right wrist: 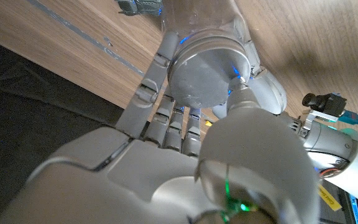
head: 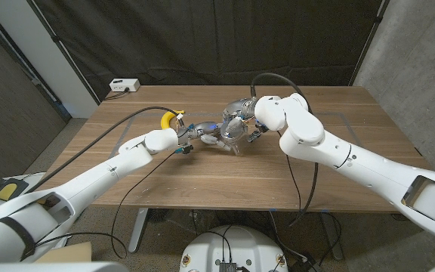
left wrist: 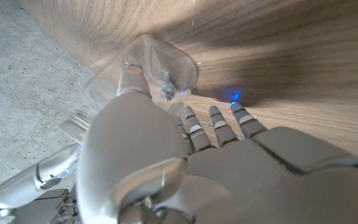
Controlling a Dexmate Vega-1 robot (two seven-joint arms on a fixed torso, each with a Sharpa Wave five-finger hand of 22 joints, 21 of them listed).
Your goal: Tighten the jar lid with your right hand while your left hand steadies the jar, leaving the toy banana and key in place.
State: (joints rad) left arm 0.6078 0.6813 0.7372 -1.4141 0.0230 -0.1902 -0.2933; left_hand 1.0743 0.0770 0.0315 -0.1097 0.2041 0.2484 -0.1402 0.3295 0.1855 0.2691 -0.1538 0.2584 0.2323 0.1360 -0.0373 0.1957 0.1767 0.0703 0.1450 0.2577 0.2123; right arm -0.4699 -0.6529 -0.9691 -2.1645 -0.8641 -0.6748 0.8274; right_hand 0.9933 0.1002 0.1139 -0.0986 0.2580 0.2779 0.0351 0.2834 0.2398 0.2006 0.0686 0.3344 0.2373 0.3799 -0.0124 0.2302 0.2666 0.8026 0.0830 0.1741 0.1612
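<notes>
Our right hand (right wrist: 185,134) wraps its fingers (right wrist: 146,93) around the round grey metal lid (right wrist: 209,71) of the clear plastic jar (left wrist: 145,68), and our left hand (left wrist: 185,162) holds the jar's body, thumb along its wall. The jar sits between the two hands, leaning rather than upright as far as we can tell. To do this well, we judge that we should keep the left grip firm and let only the right wrist turn, so the jar does not slide. Just beyond our left hand lies the yellow toy banana (head: 171,117); we cannot make out the key. Under both hands runs the brown wooden surface (head: 225,181). Beyond it hangs a dark curtain (head: 202,38), with a small white box (head: 124,85) in front of it on the table's back edge.
</notes>
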